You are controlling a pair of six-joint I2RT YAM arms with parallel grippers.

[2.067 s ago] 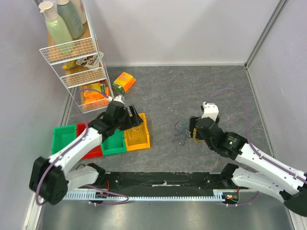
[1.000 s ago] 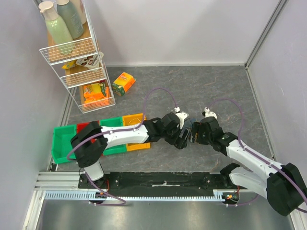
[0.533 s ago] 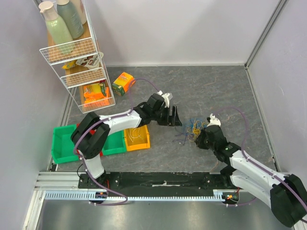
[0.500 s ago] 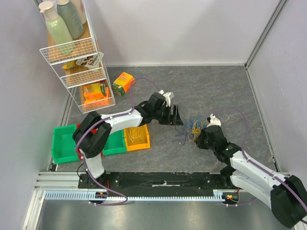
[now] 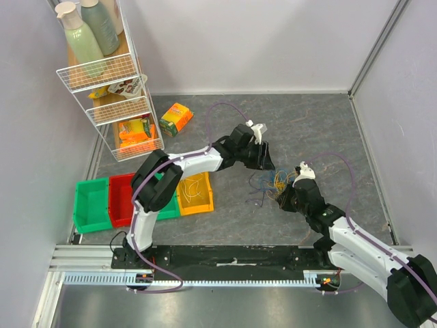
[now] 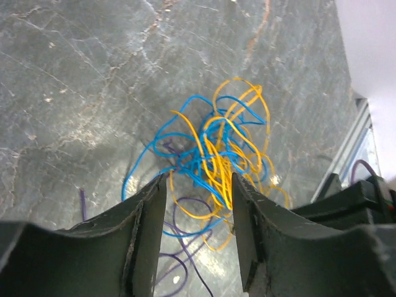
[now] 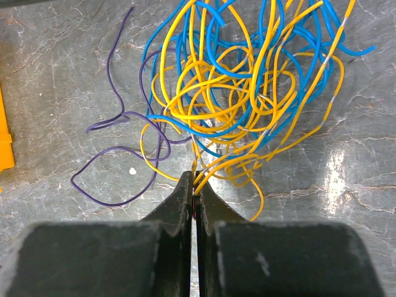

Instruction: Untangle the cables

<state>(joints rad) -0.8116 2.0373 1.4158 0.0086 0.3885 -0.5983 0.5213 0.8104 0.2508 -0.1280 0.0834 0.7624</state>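
Right pincer [image 7: 195, 180], near: clamped on yellow strands at near edge of tangled bunch of thin yellow, blue and purple wire cables [image 7: 247, 93], mid-right on grey worktop [image 5: 307, 123]. Left pincer [image 6: 198, 185], far-left of bunch: jaws apart, bunch directly ahead of the gap.

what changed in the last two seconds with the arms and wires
The left gripper swung from the coloured plastic bins across to the tangle of thin yellow, blue and purple wires; the right gripper closed on its near edge. Bins and white wire rack stayed put.
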